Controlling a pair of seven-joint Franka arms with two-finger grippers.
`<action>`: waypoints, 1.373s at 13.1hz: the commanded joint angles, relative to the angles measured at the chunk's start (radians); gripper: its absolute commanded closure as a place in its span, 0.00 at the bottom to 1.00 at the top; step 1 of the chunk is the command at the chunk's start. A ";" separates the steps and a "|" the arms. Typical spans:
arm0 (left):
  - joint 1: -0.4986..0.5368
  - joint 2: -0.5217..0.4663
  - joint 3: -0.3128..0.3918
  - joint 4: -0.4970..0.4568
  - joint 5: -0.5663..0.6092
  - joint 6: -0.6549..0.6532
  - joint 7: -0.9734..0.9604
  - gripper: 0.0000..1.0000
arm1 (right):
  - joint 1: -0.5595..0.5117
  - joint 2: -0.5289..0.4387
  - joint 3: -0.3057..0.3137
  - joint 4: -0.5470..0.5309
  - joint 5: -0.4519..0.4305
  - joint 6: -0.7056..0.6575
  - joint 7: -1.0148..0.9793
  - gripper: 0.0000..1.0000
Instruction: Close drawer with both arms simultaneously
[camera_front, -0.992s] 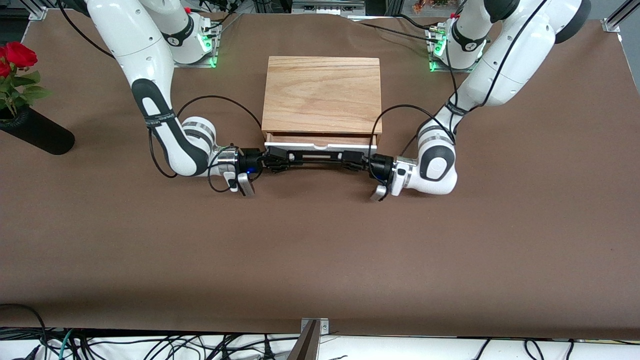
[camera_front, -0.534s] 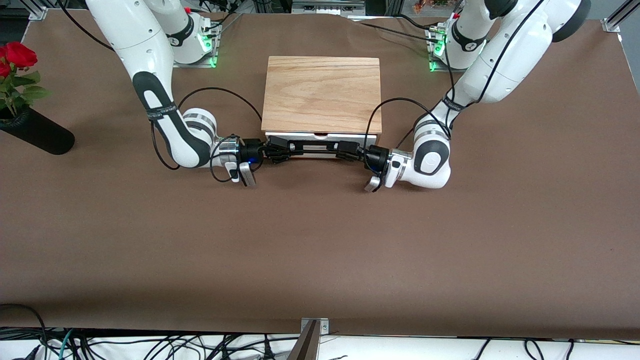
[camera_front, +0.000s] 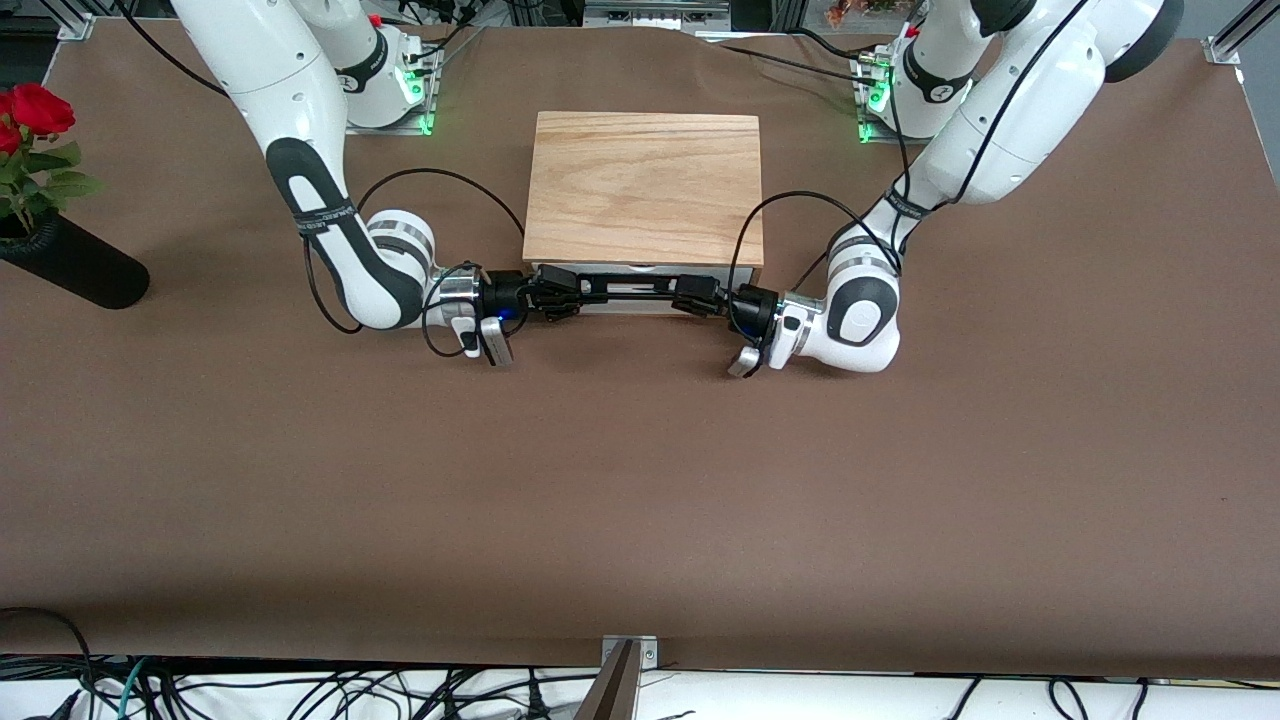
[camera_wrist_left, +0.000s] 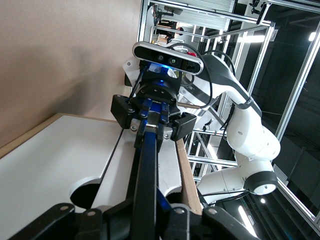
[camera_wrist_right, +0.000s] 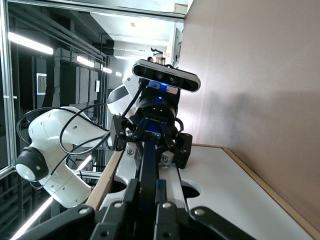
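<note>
You had both sets of jaws clamped on the handle (camera_front: 638, 291), left gripper (camera_front: 698, 297) and right gripper (camera_front: 556, 296); the drawer (camera_front: 640, 303) sat nearly home in the box (camera_front: 642, 188). Pushing evenly looked wise.

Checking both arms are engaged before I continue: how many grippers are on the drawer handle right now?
2. The right gripper is shut on the handle at the right arm's end; the left gripper is shut on it at the left arm's end.
</note>
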 joint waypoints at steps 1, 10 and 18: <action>-0.007 -0.007 -0.032 0.016 -0.004 0.041 0.021 0.06 | 0.025 -0.028 0.049 -0.098 -0.041 0.007 -0.081 0.81; 0.016 0.005 0.063 0.361 0.210 0.043 -0.306 0.00 | -0.019 -0.032 -0.034 0.117 -0.263 0.062 0.147 0.00; 0.017 -0.007 0.195 0.608 0.716 0.043 -0.467 0.00 | -0.067 -0.297 -0.247 0.149 -0.974 0.054 0.461 0.00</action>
